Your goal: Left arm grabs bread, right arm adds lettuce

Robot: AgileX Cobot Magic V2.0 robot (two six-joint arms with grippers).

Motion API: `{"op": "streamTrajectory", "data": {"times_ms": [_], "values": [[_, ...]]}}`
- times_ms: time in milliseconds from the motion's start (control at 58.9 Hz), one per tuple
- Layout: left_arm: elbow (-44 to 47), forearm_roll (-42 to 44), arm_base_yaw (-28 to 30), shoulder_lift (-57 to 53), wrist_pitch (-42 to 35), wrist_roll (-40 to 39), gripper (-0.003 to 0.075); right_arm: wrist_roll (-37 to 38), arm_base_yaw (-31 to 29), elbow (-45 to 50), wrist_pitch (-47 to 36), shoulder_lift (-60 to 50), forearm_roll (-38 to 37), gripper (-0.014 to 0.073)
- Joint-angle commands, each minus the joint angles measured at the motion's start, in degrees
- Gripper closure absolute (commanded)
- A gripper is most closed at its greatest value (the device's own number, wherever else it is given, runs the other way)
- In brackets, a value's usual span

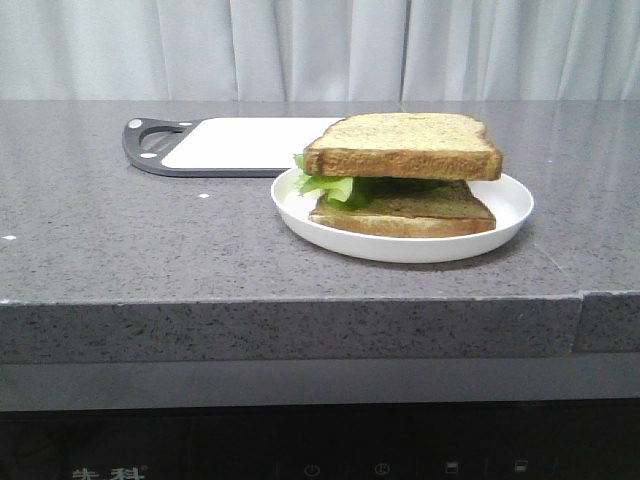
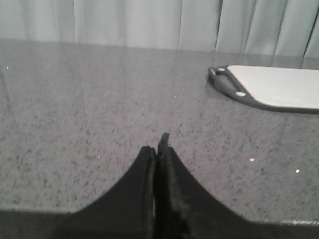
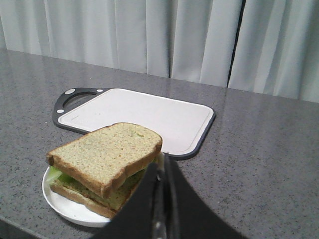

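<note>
A thick tan bread slice (image 1: 402,145) lies on top of a stack on the white plate (image 1: 510,208). Green lettuce (image 1: 328,186) sticks out at the stack's left side, over a thinner bottom slice (image 1: 405,213). In the right wrist view the bread (image 3: 104,152), lettuce (image 3: 55,174) and plate (image 3: 65,206) sit just beyond my right gripper (image 3: 162,167), which is shut and empty. My left gripper (image 2: 158,147) is shut and empty over bare counter, away from the plate. Neither arm shows in the front view.
A white cutting board with a dark rim and handle (image 1: 240,145) lies behind the plate, seen also in the left wrist view (image 2: 274,87) and the right wrist view (image 3: 139,117). The grey counter's front edge (image 1: 300,300) runs across. Curtains hang behind.
</note>
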Motion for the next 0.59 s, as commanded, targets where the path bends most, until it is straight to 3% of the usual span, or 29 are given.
{"op": "streamTrajectory", "data": {"times_ms": [0,577], "values": [[0.46,-1.62,1.14,-1.15,-5.67,-0.57,0.0741,-0.05,-0.34,-1.47,-4.43,0.42,0.7,0.0655],[0.35,-1.78,0.68,-1.15,-4.56,-0.57,0.0741,-0.05,-0.34,-1.47,-4.23,0.42,0.7,0.0655]]}}
